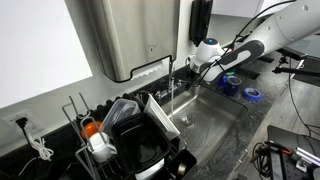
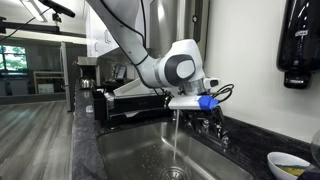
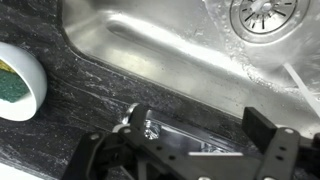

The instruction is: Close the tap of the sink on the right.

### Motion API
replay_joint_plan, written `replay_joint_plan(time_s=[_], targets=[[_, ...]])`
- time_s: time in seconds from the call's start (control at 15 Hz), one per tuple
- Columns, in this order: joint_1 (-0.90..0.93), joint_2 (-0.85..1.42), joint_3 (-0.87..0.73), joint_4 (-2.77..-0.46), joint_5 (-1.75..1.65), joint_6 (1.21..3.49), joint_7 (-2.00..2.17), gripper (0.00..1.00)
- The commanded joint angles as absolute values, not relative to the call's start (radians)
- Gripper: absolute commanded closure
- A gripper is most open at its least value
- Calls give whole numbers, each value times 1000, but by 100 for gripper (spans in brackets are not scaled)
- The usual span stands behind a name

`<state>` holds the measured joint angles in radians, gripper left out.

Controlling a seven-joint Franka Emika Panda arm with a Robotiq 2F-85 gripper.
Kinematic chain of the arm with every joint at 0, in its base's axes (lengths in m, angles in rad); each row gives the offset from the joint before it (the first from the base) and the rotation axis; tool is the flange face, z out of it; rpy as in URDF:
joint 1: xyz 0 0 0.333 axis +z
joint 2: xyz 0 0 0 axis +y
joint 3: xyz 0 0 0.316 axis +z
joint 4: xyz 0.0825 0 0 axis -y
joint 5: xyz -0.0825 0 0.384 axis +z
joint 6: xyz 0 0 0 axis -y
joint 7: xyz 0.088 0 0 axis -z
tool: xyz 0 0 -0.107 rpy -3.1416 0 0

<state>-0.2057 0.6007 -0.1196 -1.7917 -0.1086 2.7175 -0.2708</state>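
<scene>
Okay, shutting off the tap (image 3: 180,138), water (image 2: 177,135) running.
I'm holding gripper (image 3: 198,120) fingers apart astride the chrome; aiming for 1 slow push, watching for flow stopping.

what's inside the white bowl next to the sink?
In the wrist view the white bowl holds a sponge, green with a yellow edge. Anything under the sponge is covered, and the frame edge cuts off part of the bowl.

Glossy steel sink (image 3: 150,50), dark speckled stone counter (image 3: 60,110)
</scene>
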Motion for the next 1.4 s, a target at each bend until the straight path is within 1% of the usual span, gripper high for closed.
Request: replay_joint_plan(time_s=[0.0, 1.33], targets=[[-198, 644, -153, -1740, -157, 2739, -242, 0], [-199, 721, -220, -1634, -307, 2749, -253, 0]])
